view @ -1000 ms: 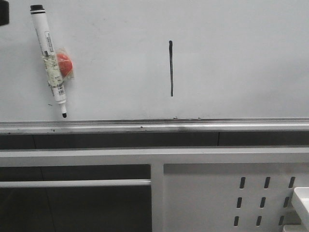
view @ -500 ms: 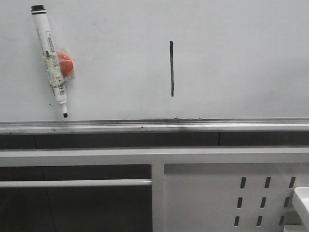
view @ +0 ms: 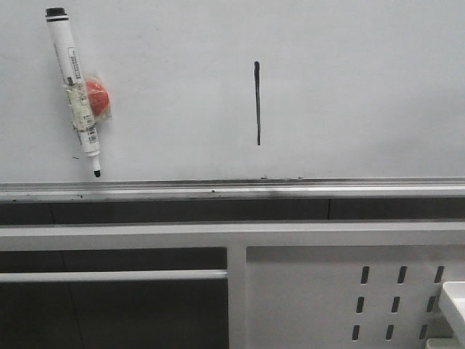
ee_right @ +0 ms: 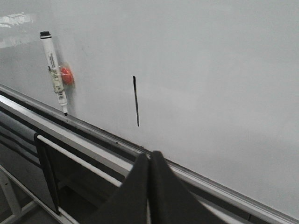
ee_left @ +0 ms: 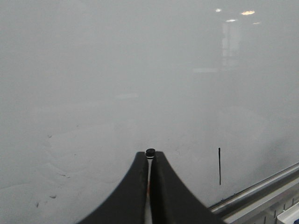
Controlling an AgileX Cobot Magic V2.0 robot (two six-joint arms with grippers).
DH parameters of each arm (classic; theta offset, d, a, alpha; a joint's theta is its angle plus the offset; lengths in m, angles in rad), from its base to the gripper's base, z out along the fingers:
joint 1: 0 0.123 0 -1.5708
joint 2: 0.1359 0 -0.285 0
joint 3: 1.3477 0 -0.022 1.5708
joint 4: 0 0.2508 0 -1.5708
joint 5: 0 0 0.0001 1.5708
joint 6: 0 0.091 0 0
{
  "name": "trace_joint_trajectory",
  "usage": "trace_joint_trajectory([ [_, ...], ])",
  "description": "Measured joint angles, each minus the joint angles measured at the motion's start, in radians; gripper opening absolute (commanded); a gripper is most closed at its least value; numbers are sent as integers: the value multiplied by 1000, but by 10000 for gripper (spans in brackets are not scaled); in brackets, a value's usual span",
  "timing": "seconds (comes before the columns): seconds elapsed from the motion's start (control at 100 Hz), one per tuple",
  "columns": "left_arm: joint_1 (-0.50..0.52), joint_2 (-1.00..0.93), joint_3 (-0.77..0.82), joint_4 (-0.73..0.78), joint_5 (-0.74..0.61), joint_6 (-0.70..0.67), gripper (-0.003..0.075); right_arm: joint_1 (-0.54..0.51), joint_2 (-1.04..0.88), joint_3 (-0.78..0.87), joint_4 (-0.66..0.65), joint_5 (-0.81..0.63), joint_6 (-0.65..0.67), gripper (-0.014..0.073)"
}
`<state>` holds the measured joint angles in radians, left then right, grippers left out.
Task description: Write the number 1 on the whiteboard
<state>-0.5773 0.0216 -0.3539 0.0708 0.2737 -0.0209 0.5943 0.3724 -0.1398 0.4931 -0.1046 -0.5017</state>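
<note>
The number 1 (view: 257,102) is a thin black vertical stroke in the middle of the whiteboard (view: 363,87). It also shows in the left wrist view (ee_left: 219,166) and the right wrist view (ee_right: 136,101). A white marker (view: 74,87) with a black cap hangs tilted on the board at the left, beside a red magnet (view: 98,97). No gripper shows in the front view. My left gripper (ee_left: 150,156) is shut and away from the board; the marker's end (ee_left: 150,152) shows past its tips. My right gripper (ee_right: 150,155) is shut and empty, low before the rail.
A silver tray rail (view: 290,190) runs along the board's lower edge. Below it are a white frame bar (view: 145,235) and a white perforated panel (view: 305,298). A white object's corner (view: 454,302) shows at the lower right.
A dark bit of my left gripper at the top left edge one second ago has left the front view. The marker and the stroke stay put.
</note>
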Motion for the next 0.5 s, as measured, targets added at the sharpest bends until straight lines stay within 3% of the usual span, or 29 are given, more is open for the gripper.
trace_joint_trajectory([
  [0.25, 28, -6, 51, 108, -50, -20, -20, 0, 0, 0, 0, 0, 0, -59],
  [0.5, 269, -27, 176, 79, -59, -82, -20, 0, 0, 0, 0, 0, 0, -59],
])
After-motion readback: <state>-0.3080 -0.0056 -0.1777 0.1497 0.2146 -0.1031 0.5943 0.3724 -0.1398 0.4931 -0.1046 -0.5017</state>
